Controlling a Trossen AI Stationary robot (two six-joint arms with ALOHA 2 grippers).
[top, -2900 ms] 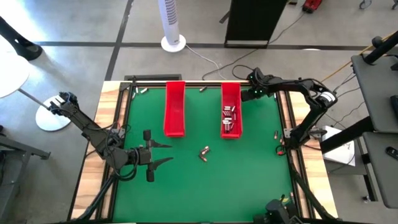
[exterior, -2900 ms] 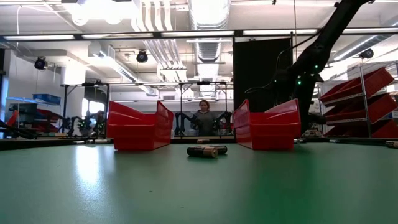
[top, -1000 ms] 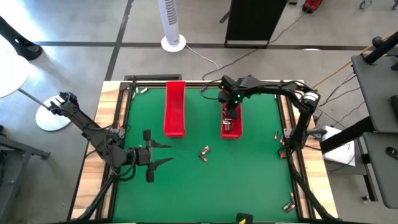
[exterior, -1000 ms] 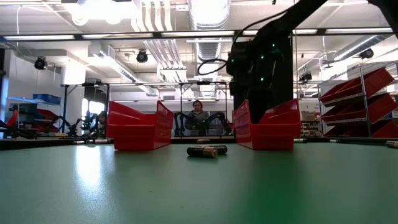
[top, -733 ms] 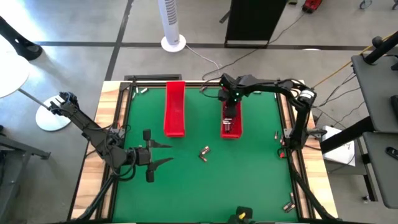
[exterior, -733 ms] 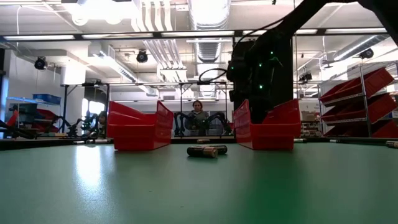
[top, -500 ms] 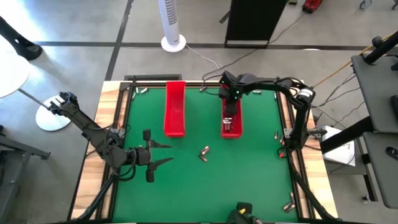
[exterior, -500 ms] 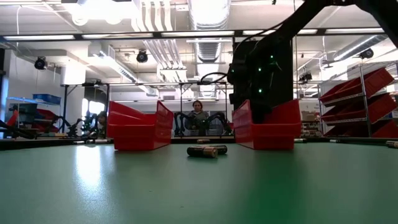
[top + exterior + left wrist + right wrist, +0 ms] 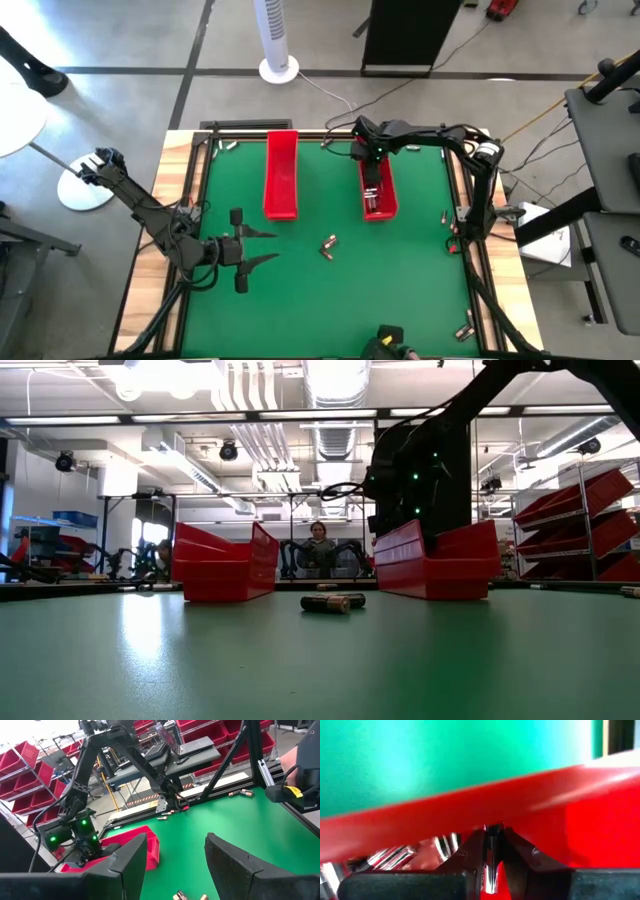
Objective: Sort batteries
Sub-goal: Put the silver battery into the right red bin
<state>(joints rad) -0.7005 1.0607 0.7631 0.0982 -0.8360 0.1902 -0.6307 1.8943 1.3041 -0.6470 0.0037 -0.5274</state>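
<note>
Two red trays stand at the far side of the green mat: the left tray (image 9: 281,176) and the right tray (image 9: 379,192), which lies slanted and holds several silvery batteries (image 9: 395,857). My right gripper (image 9: 371,170) points down into the right tray's far part, shut on a thin silvery battery (image 9: 492,854). In the low view the tray's wall (image 9: 436,568) hides its fingertips. My left gripper (image 9: 262,247) hangs open over the mat's near left, touching nothing. A few loose batteries (image 9: 328,245) lie on the mat between the arms. My right gripper pinches a silvery battery (image 9: 492,865) between its two fingertips (image 9: 472,851), coming from above and pointing steeply down. The battery hangs inside the red tray, just above the batteries lying there. Whether the fingers or the battery touch the tray's wall, I cannot tell.
More batteries lie along the mat's far edge (image 9: 228,146), by its right edge (image 9: 445,215) and at the near right (image 9: 465,326). A raised frame (image 9: 462,190) borders the mat. A person sits beyond the table (image 9: 320,550).
My right gripper has sunk into the far part of the right tray, still shut. The right tray has turned on the mat: its near end has swung toward the table's right edge, so it now lies slanted and shows a broader side in the low view.
</note>
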